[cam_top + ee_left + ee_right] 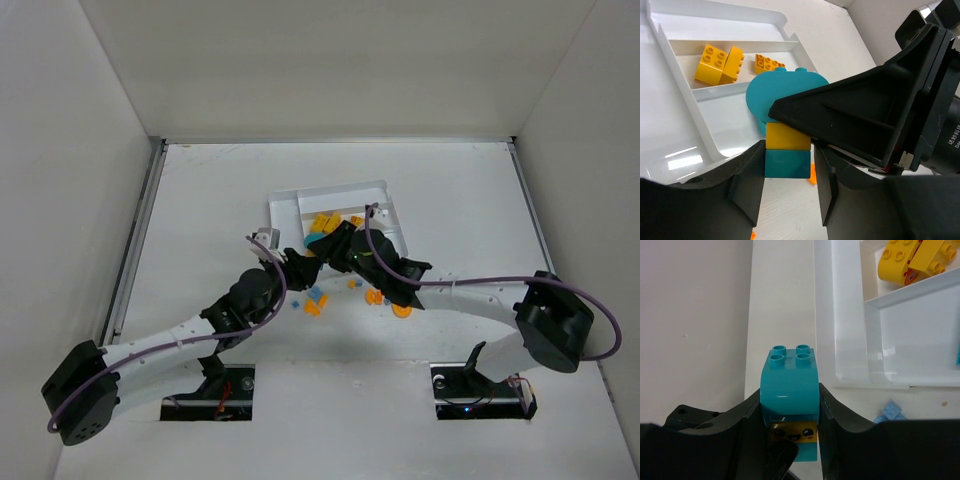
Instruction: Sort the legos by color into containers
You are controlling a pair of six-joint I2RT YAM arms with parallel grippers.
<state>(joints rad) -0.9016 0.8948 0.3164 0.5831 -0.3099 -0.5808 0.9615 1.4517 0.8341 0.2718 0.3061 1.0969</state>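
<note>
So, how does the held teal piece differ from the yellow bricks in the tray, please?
The teal piece is rounded; the yellow bricks are boxy. The teal piece is clamped in the right gripper, stacked on a yellow block; the yellow bricks lie in the tray, ungripped. Both show round studs.

Close view along the right gripper (790, 410); its two dark fingers (751, 412) press either side of a lego stack (790, 385), a rounded teal brick with four studs over a yellow smiling-face piece; white tray (850, 315) upper right, yellow bricks (912, 260) in its far compartment; light blue bricks (890, 412) on the white table (780, 300) beside the tray's near wall.
</note>
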